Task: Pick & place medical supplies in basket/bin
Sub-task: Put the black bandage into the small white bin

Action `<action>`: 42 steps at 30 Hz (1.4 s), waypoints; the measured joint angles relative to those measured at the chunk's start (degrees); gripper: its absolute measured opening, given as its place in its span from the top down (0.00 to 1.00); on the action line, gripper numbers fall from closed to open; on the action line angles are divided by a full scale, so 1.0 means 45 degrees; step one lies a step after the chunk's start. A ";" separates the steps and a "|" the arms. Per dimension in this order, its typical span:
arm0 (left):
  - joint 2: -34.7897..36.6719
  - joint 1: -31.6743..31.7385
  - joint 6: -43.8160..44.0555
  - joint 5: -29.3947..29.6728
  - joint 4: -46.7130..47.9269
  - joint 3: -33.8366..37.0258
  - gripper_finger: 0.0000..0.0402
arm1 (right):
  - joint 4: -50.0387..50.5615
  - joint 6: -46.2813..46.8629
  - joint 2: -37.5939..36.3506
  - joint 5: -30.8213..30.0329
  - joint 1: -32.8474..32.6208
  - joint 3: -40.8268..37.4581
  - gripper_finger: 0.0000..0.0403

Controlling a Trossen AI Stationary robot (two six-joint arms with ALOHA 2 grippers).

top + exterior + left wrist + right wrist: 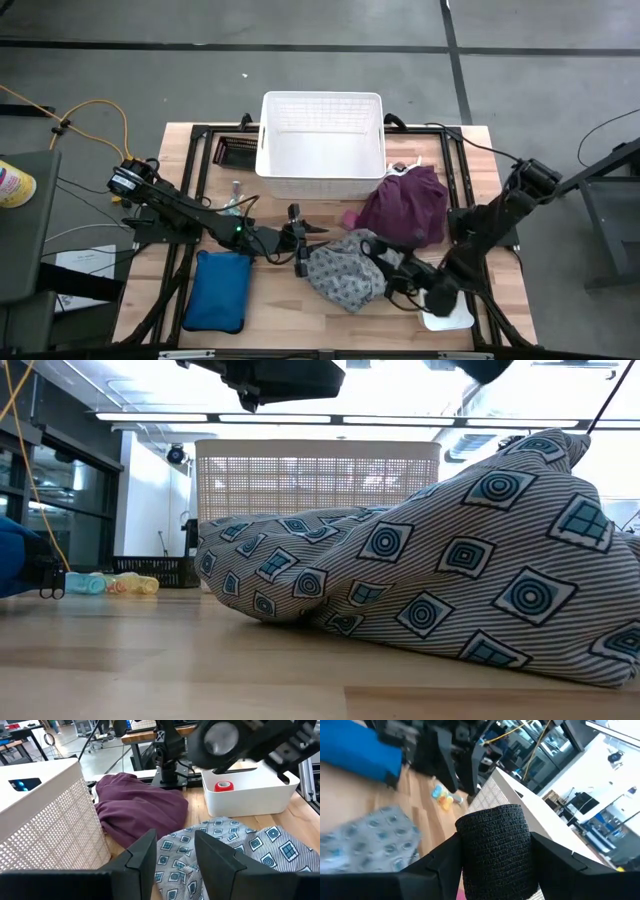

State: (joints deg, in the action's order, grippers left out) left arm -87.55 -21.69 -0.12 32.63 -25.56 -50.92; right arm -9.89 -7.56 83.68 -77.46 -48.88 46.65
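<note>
My right gripper (495, 855) is shut on a black textured roll (495, 840) and sits over the right edge of the grey patterned cloth (345, 270). That cloth lies bunched on the table and fills the low view (430, 570). My left gripper (172, 860) is open just above the cloth's left part (225, 840), touching nothing. The purple cloth (405, 205) lies in a heap between the grey cloth and the white basket (320, 145). A small pink thing (352, 218) rests at the purple cloth's left edge. My right gripper pinches the black roll between its two fingers (445, 860), one on each side of its curved wall (470, 845). One end of the roll (490, 817) points away from the wrist. The roll is off the table, above the grey cloth.
A blue pouch (220, 290) lies near the front left. A small white bin (250, 790) with a red round thing (224, 786) at its rim stands near the front right, under the right arm. Small pastel things (120, 585) and a dark tray (238, 150) lie left of the basket.
</note>
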 joint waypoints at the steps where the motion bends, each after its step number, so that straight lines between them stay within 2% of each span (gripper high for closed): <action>1: 0.0000 0.0000 0.0001 0.0003 0.0000 0.0000 0.68 | 0.0005 0.0273 0.0000 -0.0138 -0.0298 0.0000 0.50; 7: 0.0000 0.0005 0.0035 0.0003 -0.0065 0.0000 0.68 | -0.0028 0.2762 0.0000 -0.0169 -0.1681 0.0000 0.50; 14: 0.0000 0.0009 0.0034 0.0003 -0.0058 0.0000 0.68 | 0.0349 0.4381 0.0000 0.0982 -0.2514 0.0000 0.50; 17: 0.0000 0.0010 0.0146 0.0003 -0.0058 0.0000 0.68 | 0.1661 0.5240 -0.0069 0.2054 -0.2843 0.0005 0.50; 20: 0.0000 0.0007 0.0454 0.0003 -0.0052 0.0000 0.68 | 0.3539 0.7555 -0.0543 0.3786 -0.2952 0.0005 0.50; 23: 0.0000 0.0024 0.0755 -0.0001 -0.0049 0.0000 0.68 | 0.5372 1.0206 -0.1185 0.6481 -0.2522 0.0005 0.50; 25: 0.0000 0.0019 0.0957 0.0013 -0.0049 0.0000 0.68 | 0.6486 1.1269 -0.1571 0.8404 -0.2150 0.0005 0.50; 28: 0.0000 0.0024 0.1088 0.0062 -0.0056 0.0000 0.68 | 0.7732 1.1640 -0.2079 1.0660 -0.1863 0.0005 0.50; 31: 0.0000 0.0031 0.1088 0.0072 -0.0093 0.0000 0.68 | 0.8571 1.1403 -0.2742 1.2266 -0.1867 0.0003 0.50; 33: 0.0000 0.0067 0.1103 0.0090 -0.0101 0.0000 0.68 | 0.8851 1.1372 -0.3274 1.3019 -0.1883 0.0002 0.50; 36: 0.0000 0.0131 0.1107 0.0101 -0.0135 0.0000 0.68 | 0.9072 1.1938 -0.4207 1.3393 -0.2144 0.0005 0.50; 42: 0.0000 0.0243 0.1112 0.0105 -0.0141 0.0000 0.68 | 1.0779 1.5015 -0.5090 1.3388 -0.2935 0.0005 0.50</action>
State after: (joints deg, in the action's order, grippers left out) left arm -87.55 -20.60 4.89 33.10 -26.20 -50.92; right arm 38.62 60.01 60.77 -17.21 -62.08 46.68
